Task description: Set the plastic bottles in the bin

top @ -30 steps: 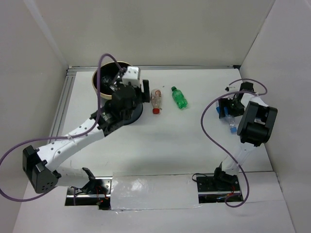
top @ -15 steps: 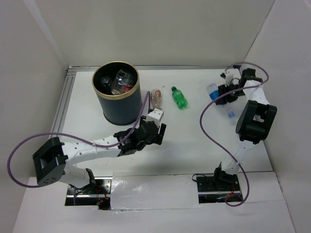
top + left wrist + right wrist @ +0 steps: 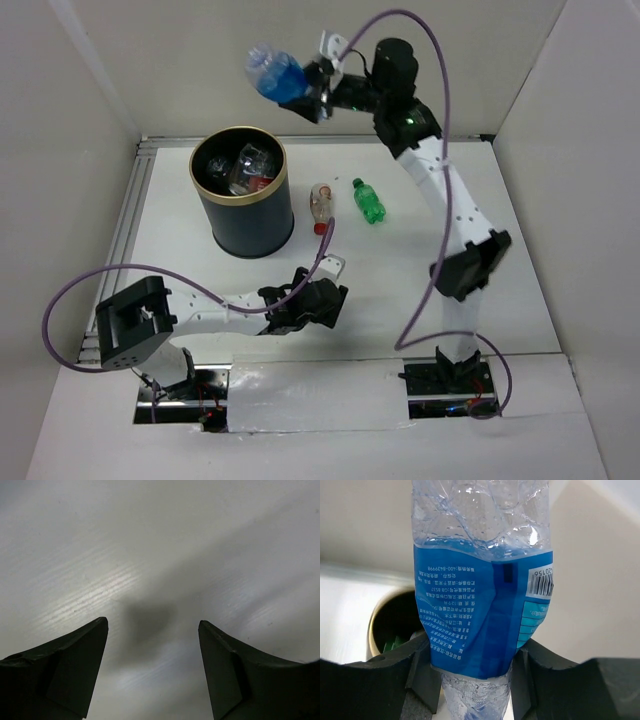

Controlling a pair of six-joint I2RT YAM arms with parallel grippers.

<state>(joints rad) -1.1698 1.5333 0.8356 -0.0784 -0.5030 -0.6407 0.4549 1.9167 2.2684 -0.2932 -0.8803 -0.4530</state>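
My right gripper is raised high at the back, shut on a crumpled clear plastic bottle with a blue label; its fingers pinch the bottle near the neck. The bottle hangs above and just right of the bin, a dark cylinder with a brass rim that holds several bottles. On the table lie a clear bottle with a red cap and a green bottle. My left gripper is low over bare table near the front, open and empty.
White walls close in the table on the left, back and right. A metal rail runs along the left edge. Purple cables loop off both arms. Both arm bases sit at the near edge.
The right arm swung from the right side up and left across the back, carrying the blue-label bottle towards the bin. The left arm withdrew from the bin to the near table.
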